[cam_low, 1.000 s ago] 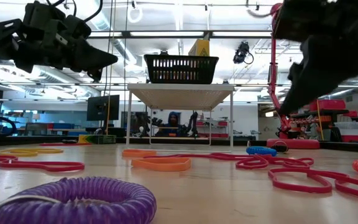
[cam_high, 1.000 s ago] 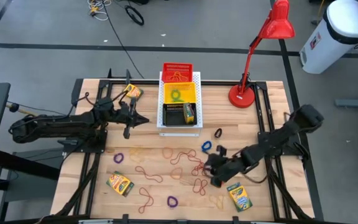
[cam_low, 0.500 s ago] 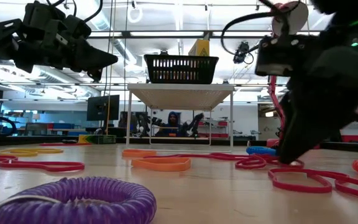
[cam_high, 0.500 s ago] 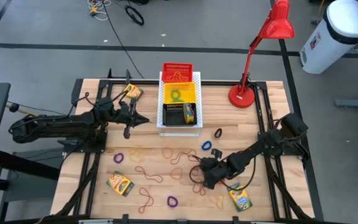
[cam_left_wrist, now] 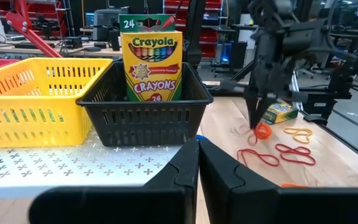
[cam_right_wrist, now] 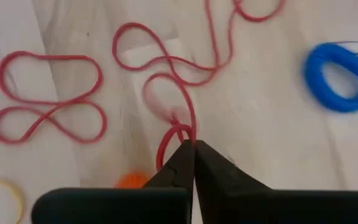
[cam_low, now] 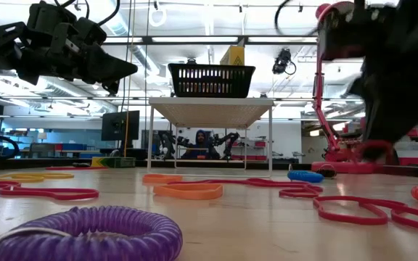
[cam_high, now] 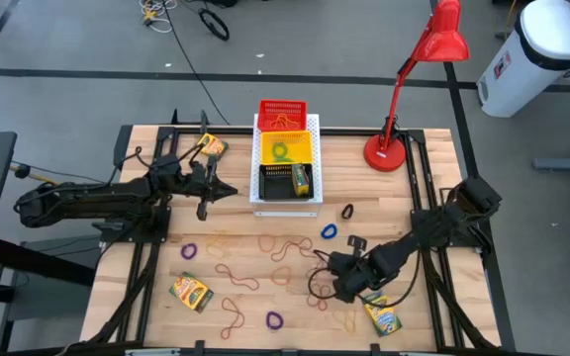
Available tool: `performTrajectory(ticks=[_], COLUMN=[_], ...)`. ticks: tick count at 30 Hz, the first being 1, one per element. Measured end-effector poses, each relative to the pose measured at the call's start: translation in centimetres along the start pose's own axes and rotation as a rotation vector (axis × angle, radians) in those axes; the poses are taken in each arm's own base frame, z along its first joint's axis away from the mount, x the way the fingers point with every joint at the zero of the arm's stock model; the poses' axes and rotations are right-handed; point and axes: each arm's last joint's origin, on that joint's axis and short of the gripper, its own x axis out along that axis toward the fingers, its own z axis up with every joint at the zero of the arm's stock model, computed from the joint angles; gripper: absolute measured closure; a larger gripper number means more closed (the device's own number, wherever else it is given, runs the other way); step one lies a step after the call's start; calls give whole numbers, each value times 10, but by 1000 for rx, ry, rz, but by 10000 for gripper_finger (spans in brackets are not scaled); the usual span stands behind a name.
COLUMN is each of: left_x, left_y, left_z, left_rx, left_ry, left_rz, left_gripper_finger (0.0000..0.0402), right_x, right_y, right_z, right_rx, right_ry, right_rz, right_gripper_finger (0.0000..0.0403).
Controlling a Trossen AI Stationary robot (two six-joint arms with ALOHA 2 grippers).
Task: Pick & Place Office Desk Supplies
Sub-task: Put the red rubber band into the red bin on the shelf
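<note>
Thin red rubber bands (cam_high: 295,252) lie tangled on the wooden table's middle, among small loops: blue (cam_high: 329,231), black (cam_high: 347,211) and purple (cam_high: 188,251). Crayon boxes lie flat at the near left (cam_high: 191,291), near right (cam_high: 382,314) and far left (cam_high: 209,146); another (cam_left_wrist: 151,59) stands in the black basket (cam_high: 287,184). My right gripper (cam_high: 334,282) points steeply down over the bands, shut on one (cam_right_wrist: 166,62). My left gripper (cam_high: 228,191) hovers shut, level, left of the baskets. My right gripper pinches a bend of one red rubber band (cam_right_wrist: 180,129) between its two fingertips. The fingers come from above, slanting down. That bend is drawn up to the fingertips, while the other loops of the band (cam_right_wrist: 160,56) hang clear of the table.
A white perforated board (cam_high: 285,205) at the far middle carries red (cam_high: 281,111), yellow (cam_high: 285,148) and black baskets. A red desk lamp (cam_high: 389,150) stands at the far right. An orange loop (cam_right_wrist: 132,180) lies just beside my right fingers.
My right gripper has tipped more steeply down, dipped toward the table's left onto the red bands, then come back a little toward the right and up. A bend of one red band is now between its fingertips. My left arm has kept still.
</note>
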Motion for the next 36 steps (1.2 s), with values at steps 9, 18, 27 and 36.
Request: performTrajectory(ticks=[9, 18, 27, 36], left_x=[0, 0, 0, 0], left_y=[0, 0, 0, 0], left_z=[0, 0, 0, 0], left_rx=[0, 1, 1, 1], left_ry=[-1, -2, -1, -1], left_rz=[0, 0, 0, 0], left_gripper_finger=[383, 383, 383, 383], right_x=[-60, -116, -154, -144], right_y=[-8, -48, -143, -248], right_z=[10, 41, 86, 169], right_rx=[14, 51, 253, 308], right_ry=[2, -136, -350, -608], right_rz=[-250, -490, -670, -410], right_gripper_finger=[399, 399, 399, 399])
